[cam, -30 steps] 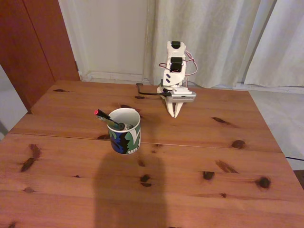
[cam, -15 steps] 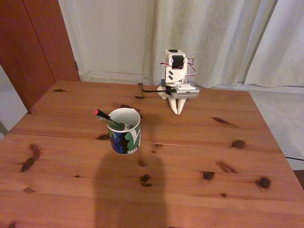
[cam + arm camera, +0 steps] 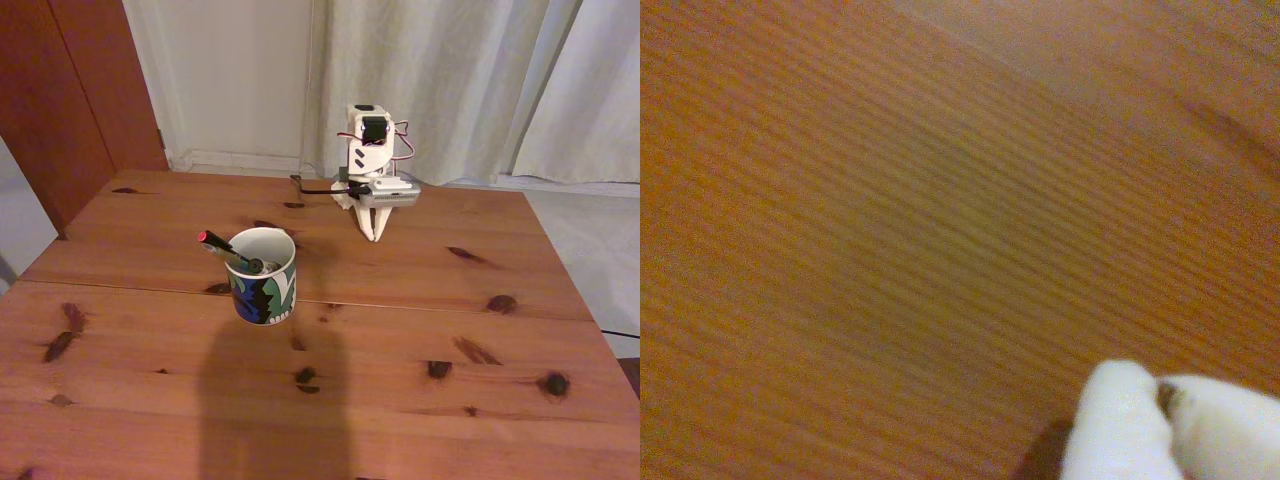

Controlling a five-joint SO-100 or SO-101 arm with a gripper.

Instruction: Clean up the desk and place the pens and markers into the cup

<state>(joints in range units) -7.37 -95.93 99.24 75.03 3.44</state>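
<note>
The cup [image 3: 262,276] stands left of centre on the reddish-brown desk [image 3: 400,330], its outside patterned in blue, green and black. A thin black pen with a red tip [image 3: 222,248] leans out over its left rim; further stick ends sit inside, too dark to name. My white gripper [image 3: 370,237] hangs at the back of the desk, folded under the arm, tips pointing down just above the wood and shut with nothing between them. In the wrist view the two white fingertips [image 3: 1120,425] press together over bare wood grain.
A black cable [image 3: 312,191] runs left from the arm's base. Pale curtains hang behind the desk, with a dark wooden door at the back left. A soft shadow lies across the front middle of the desk [image 3: 270,400].
The arm has folded down and back towards its base, and the gripper has shifted slightly right. The cup and pen have stayed put.
</note>
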